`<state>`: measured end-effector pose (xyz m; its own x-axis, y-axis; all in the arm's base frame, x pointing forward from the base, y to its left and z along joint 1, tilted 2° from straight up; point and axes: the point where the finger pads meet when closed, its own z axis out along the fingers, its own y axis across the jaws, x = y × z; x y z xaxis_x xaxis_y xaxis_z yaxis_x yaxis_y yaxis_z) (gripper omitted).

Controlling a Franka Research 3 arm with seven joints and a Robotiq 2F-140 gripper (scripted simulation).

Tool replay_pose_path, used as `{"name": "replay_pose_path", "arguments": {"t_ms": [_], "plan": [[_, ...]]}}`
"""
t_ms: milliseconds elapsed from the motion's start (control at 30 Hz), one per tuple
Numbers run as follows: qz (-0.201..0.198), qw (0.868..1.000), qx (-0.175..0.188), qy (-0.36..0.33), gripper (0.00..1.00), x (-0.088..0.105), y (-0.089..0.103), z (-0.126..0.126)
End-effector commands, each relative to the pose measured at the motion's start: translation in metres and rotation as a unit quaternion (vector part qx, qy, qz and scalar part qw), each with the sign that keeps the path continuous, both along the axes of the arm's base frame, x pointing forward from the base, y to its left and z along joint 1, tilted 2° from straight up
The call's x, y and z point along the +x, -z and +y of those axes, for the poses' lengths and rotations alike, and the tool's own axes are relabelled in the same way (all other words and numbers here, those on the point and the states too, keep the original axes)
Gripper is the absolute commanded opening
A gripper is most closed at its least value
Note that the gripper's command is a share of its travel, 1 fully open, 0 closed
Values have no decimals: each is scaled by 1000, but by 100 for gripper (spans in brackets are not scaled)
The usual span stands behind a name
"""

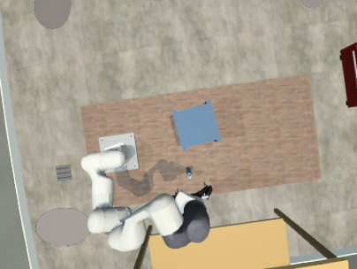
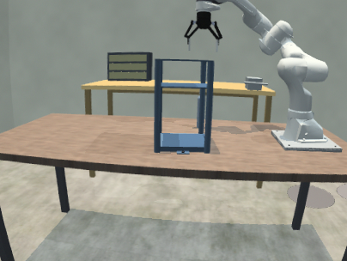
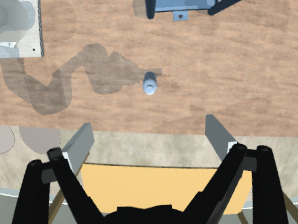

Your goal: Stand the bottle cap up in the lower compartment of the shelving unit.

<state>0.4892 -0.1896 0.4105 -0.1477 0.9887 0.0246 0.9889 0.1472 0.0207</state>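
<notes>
- Bringing the arm to the bottle looks like the step in hand; by my reading, the pick-up comes first and nothing has been placed.
- My pincer (image 1: 194,194) (image 2: 203,46) (image 3: 148,128) stands wide, holding nothing, high over the counter's edge.
- The bottle (image 1: 189,172) (image 2: 198,112) (image 3: 150,83) stands on the counter (image 1: 274,128) (image 2: 103,142) (image 3: 240,75), near the shelving unit (image 1: 196,126) (image 2: 158,112) (image 3: 185,5) and apart from it.
- Next I'd want the pincer moved across until the bottle sits between the pads, then lowered and turned for a side grip; held from above, the cap end could crowd the middle shelf going in.
- The bottle is a slim blue-grey cylinder, smooth to my eye; I can't tell its material.
- Blue square posts and flat, plain shelves make up the unit, with open sides.
- The counter shows brown wood grain; the pincer has dark angular links and flat grey pads.
- A careless sweep could topple so narrow a bottle.
</notes>
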Motion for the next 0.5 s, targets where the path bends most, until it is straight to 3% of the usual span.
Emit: {"name": "replay_pose_path", "arguments": {"t_ms": [0,200,233,467], "plan": [[0,1000,-1,-4,100,0,0,-1],[0,1000,-1,-4,100,0,0,-1],[0,1000,-1,-4,35,0,0,-1],[-1,1000,-2,27,35,-11,-15,-6]]}}
